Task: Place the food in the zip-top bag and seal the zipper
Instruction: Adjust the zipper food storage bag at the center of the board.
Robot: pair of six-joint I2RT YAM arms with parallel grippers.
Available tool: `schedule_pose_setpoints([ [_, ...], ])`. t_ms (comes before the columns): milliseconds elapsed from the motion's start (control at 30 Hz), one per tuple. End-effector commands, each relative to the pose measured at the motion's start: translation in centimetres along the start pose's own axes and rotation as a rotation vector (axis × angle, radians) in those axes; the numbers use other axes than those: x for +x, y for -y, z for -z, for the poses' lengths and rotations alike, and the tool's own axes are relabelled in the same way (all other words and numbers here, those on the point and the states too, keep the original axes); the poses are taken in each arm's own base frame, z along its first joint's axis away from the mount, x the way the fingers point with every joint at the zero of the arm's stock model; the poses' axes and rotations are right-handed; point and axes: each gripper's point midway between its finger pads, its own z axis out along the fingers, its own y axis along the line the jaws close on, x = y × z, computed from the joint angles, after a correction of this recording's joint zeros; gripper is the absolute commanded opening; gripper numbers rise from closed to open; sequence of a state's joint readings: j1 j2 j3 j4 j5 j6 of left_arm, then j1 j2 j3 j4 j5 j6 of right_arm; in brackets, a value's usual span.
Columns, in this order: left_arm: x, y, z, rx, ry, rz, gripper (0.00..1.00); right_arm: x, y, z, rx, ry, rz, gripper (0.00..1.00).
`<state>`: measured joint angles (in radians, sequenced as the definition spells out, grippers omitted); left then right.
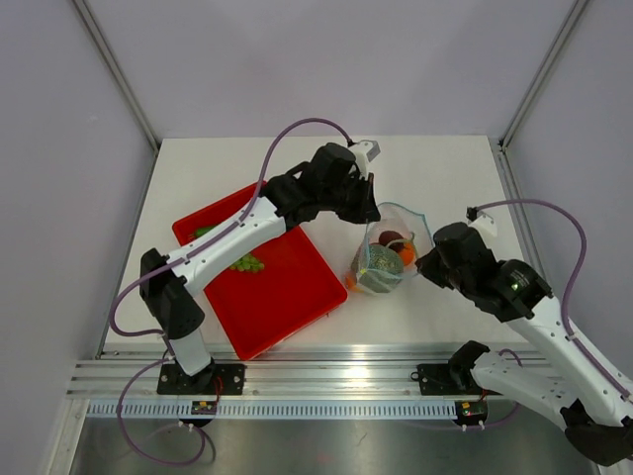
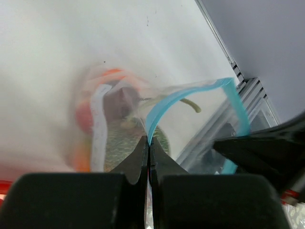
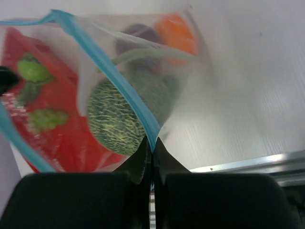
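The zip-top bag (image 1: 407,220) is thin, limp film, probably slippery. Hold it by the stiffer zipper (image 3: 121,83). The left gripper (image 2: 149,152) and right gripper (image 3: 152,151) fingers are clenched on its opposite ends.

The top camera looks steeply down from the near side over the whole bench (image 1: 445,178). Each wrist camera peers past its own fingers (image 2: 137,160), very close to the zip-top bag (image 1: 412,226), from opposite sides.
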<state>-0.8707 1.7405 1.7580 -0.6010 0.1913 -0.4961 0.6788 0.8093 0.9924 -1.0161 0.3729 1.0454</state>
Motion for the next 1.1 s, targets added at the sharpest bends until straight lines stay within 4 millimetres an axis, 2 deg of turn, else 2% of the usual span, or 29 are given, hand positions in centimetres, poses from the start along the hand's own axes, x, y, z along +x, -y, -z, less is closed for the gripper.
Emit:
schedule_pose_setpoints([
  [0,-3.2,-0.7,1.3,0.042,0.057,0.006,0.00,-6.0,-4.2,2.6,-0.079,0.174,0.082,0.00],
  [67,-3.3,-1.6,1.7,0.018,0.050,0.006,0.00,-6.4,-5.8,2.2,-0.086,0.165,0.136,0.00],
  [167,-2.7,-2.5,1.7,-0.003,0.040,0.006,0.00,-6.2,-6.8,0.4,-0.058,0.142,0.224,0.00],
  [267,-1.3,-3.2,1.5,-0.011,0.024,0.016,0.00,-5.5,-7.2,-1.1,-0.058,0.123,0.266,0.00],
  [333,0.2,-4.0,1.6,-0.031,0.006,0.025,0.00,-5.2,-8.7,-1.6,-0.137,0.132,0.280,0.00],
  [367,0.6,-4.4,1.5,-0.036,0.005,0.028,0.00,-4.9,-8.4,-2.1,-0.138,0.132,0.283,0.00],
  [400,1.8,-5.3,1.4,-0.053,-0.019,0.037,0.00,-5.0,-9.1,-2.2,-0.169,0.142,0.284,0.00],
  [500,3.2,-6.2,2.1,-0.068,-0.027,0.058,0.00,-4.1,-9.9,-2.9,-0.193,0.096,0.306,0.00],
  [533,3.2,-6.5,2.3,-0.072,-0.023,0.065,0.00,-4.3,-10.5,-2.8,-0.198,0.093,0.311,0.00],
  [567,3.1,-6.5,2.6,-0.073,-0.013,0.074,0.00,-3.9,-10.5,-3.7,-0.169,0.070,0.338,0.00],
  [633,2.8,-6.8,3.4,-0.091,0.011,0.080,0.00,-4.1,-11.7,-3.8,-0.191,0.064,0.355,0.00],
  [667,2.6,-7.0,3.7,-0.102,0.018,0.083,0.05,-4.3,-12.3,-4.2,-0.202,0.069,0.366,0.00],
  [767,1.6,-7.7,5.2,-0.152,0.052,0.078,0.37,-5.1,-14.1,-3.8,-0.253,0.091,0.374,0.00],
  [800,1.3,-8.0,5.6,-0.169,0.062,0.080,0.52,-5.2,-14.8,-3.5,-0.277,0.088,0.377,0.00],
  [833,1.0,-8.5,6.2,-0.183,0.069,0.085,0.58,-5.0,-15.1,-3.8,-0.281,0.079,0.386,0.00],
  [900,0.4,-8.4,7.5,-0.185,0.099,0.081,0.63,-4.6,-15.7,-3.9,-0.301,0.059,0.397,0.00],
  [1000,-0.3,-9.1,9.4,-0.206,0.134,0.085,0.65,-4.0,-16.3,-4.1,-0.336,0.031,0.394,0.00],
  [1067,-0.4,-10.3,10.7,-0.240,0.147,0.093,0.66,-3.9,-16.7,-3.7,-0.363,0.033,0.381,0.00],
])
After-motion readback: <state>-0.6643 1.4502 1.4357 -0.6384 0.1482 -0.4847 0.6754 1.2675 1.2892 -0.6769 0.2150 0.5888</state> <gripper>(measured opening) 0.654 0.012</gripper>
